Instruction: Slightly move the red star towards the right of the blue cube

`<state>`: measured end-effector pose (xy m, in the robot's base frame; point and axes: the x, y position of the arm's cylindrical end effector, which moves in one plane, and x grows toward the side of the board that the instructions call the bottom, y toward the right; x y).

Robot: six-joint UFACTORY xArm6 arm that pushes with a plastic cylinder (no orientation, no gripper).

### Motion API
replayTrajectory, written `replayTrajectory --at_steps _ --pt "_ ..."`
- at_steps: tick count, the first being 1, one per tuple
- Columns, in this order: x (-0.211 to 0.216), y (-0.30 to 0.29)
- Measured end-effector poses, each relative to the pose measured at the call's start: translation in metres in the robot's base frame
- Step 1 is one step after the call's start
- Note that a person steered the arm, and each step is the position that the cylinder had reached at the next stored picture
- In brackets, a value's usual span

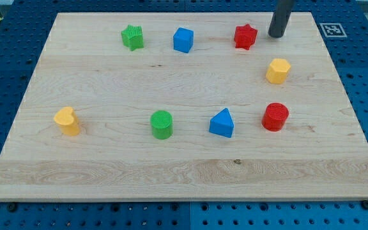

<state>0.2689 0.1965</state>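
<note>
Item: red star (245,36), lying near the table's (107,172) top edge, toward the top right corner. Reference piece: blue cube (183,39), in the same row along the top edge, on the view's left of the star and apart from it, with bare wood between the two. Tool: a plain dark rod with no jaws to open or close and nothing held; my tip (276,35) rests on the table just beside the star, on its right, with a narrow gap and no contact visible. Key relation: star, cube and tip stand nearly in one line along the top edge, the star between the other two. Judgement: a short leftward push from the tip's present side would carry the star toward the cube's right face; the line needs little correction.
</note>
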Motion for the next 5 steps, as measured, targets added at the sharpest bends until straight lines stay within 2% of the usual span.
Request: replayTrajectory --at_steps 5 --pt "0.004 -0.03"
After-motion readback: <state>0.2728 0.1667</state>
